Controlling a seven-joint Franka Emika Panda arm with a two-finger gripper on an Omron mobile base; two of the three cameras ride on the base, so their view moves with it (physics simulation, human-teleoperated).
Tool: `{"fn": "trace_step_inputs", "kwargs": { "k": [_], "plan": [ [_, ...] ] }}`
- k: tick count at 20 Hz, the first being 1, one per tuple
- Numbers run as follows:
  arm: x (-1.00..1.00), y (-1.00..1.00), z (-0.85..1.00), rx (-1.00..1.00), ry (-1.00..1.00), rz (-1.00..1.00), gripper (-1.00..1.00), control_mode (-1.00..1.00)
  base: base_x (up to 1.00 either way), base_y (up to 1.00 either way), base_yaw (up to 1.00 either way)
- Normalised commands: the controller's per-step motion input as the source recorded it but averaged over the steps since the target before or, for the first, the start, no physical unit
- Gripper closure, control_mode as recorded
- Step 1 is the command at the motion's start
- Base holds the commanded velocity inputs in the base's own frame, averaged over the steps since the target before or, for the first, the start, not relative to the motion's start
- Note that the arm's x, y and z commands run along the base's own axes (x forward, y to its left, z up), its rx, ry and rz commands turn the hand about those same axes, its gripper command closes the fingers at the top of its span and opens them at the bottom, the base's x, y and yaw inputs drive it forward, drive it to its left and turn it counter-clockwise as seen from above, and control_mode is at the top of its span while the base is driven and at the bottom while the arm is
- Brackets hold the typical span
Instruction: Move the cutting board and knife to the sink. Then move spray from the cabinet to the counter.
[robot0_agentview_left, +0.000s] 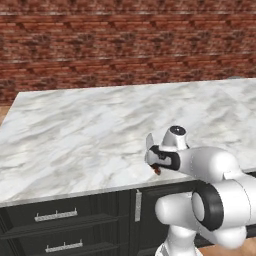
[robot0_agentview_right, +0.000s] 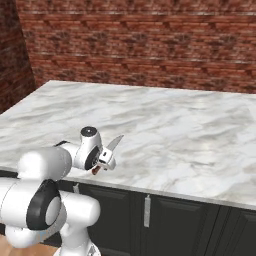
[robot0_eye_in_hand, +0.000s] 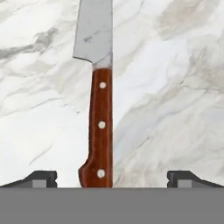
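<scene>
Dark drawer fronts (robot0_agentview_left: 55, 220) with silver bar handles lie nearest the cameras, directly below the front edge of the broad white marble counter with grey veins (robot0_agentview_left: 90, 135). The white arm with dark joints rises in front of these drawers and bends forward over the counter's front edge.

The two-finger gripper (robot0_eye_in_hand: 112, 177) hangs above the counter just inside that front edge, pointing down at the marble. Its jaws stand fully apart, with one dark fingertip (robot0_eye_in_hand: 41, 178) on either side of the knife handle and clear marble between each tip and the wood; nothing is held.

The slim knife with a silvery-grey blade and a reddish-brown riveted wooden handle (robot0_eye_in_hand: 100, 118) lies flat on the counter near its front edge, directly under the gripper. In the hand view, the handle, with three pale rivets, sits between the fingertips, and the blade runs away from them. In the base views, the blade tip (robot0_agentview_right: 116, 142) shows past the hand, and a small part of the brown handle (robot0_agentview_left: 157, 170) shows beneath it.

Beyond the knife the counter stretches back to a red-brown brick wall (robot0_agentview_left: 125, 45).
</scene>
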Motion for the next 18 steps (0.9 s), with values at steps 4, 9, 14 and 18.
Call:
{"fn": "trace_step_inputs", "kwargs": {
  "k": [4,9,14,18],
  "plan": [
    [0.07,0.03,-0.47,0.0,0.09,0.04,-1.0,-1.0,0.0,0.0,0.0],
    [0.18,0.18,-0.26,0.0,0.13,0.0,-1.0,-1.0,0.0,0.0,0.0],
    [0.37,0.25,-0.19,0.0,0.1,0.0,-1.0,-1.0,0.0,0.0,0.0],
    [0.24,0.03,-0.11,0.0,0.0,0.0,-1.0,-1.0,0.0,0.0,0.0]
  ]
}}
